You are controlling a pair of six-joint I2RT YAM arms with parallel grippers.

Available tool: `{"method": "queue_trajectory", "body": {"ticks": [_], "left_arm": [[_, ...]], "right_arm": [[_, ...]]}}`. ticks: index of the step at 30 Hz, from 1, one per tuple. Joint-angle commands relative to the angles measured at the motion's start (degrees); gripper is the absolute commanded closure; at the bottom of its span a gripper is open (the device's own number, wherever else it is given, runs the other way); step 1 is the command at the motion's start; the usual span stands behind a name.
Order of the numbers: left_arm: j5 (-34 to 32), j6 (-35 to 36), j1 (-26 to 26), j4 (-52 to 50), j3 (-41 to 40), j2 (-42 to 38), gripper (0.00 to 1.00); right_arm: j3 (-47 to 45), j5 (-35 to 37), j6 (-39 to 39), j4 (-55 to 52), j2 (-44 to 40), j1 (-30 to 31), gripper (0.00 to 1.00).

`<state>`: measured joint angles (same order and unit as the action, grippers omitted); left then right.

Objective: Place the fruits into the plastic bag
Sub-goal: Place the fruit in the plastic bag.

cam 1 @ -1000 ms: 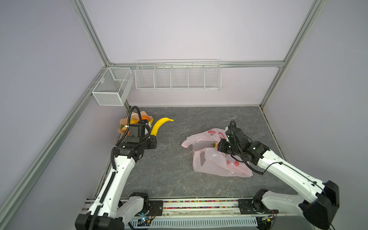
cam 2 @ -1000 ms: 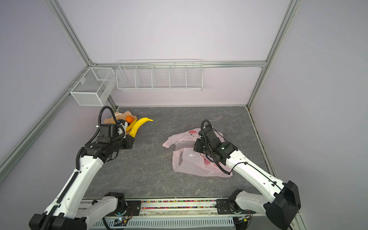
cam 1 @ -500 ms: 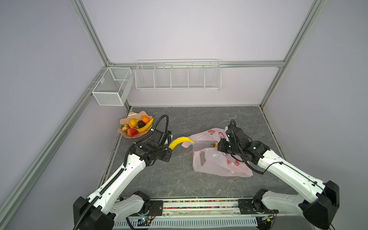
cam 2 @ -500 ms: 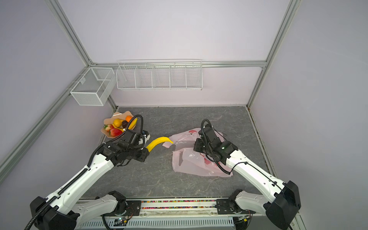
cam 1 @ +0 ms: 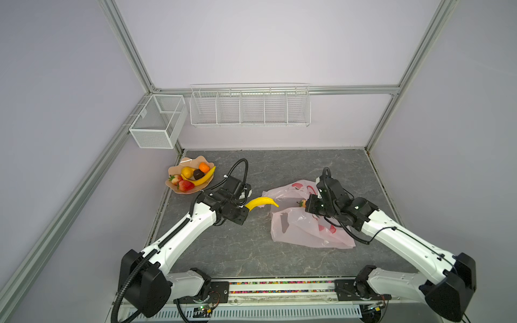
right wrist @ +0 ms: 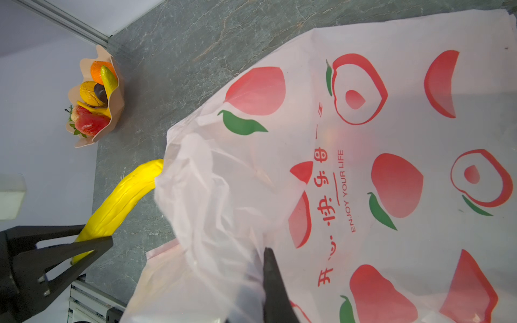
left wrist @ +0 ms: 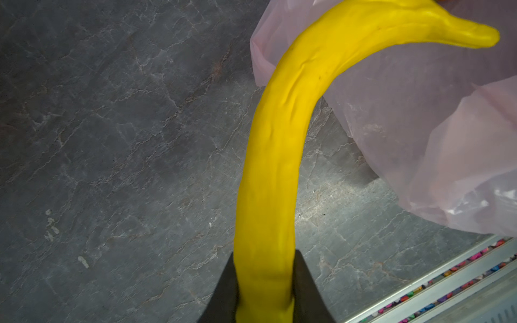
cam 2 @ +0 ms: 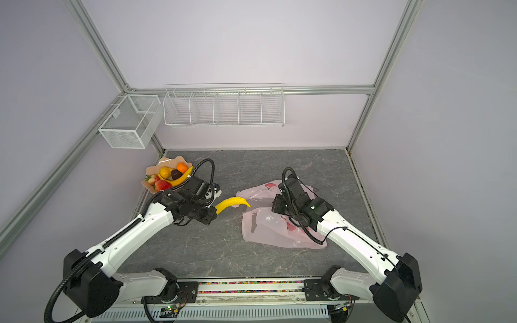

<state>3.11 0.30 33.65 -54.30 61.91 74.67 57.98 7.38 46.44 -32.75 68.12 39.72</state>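
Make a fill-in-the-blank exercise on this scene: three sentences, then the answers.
1. The left gripper is shut on a ____ banana.
2. The right gripper pinches the plastic bag, which is printed "ENJOY YOUR ____".
3. The dish holds the orange and exactly ____ other banana.

Missing words: yellow; LIFE; one.
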Motion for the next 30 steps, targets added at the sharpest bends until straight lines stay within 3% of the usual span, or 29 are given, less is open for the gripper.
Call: {"method": "queue_trajectory", "body": {"ticks": [1,12,19,30], "left_arm": [[1.5,1.74,1.95,1.2,3.06,1.79,1.0],[3.18,-1.73,9.47,8.88,6.97,10.85,1.0],[6.23,-8.97,13.53,19.33,9.38,17.53,1.0],[8.38,-12.29,17.55,22.1,17.84,29.16,1.0]], "right_arm": [[0.83,-0.61,-0.26,-0.44,0.09,-0.1,0.94],[-0.14,-0.61,0.58,0.15,-0.62,-0.1,0.94],[-1.04,-1.39,1.59,1.43,-0.79,-0.08,0.94],[-2.86,-2.0,3.02,3.78,-1.9,-0.09,0.94]]}}
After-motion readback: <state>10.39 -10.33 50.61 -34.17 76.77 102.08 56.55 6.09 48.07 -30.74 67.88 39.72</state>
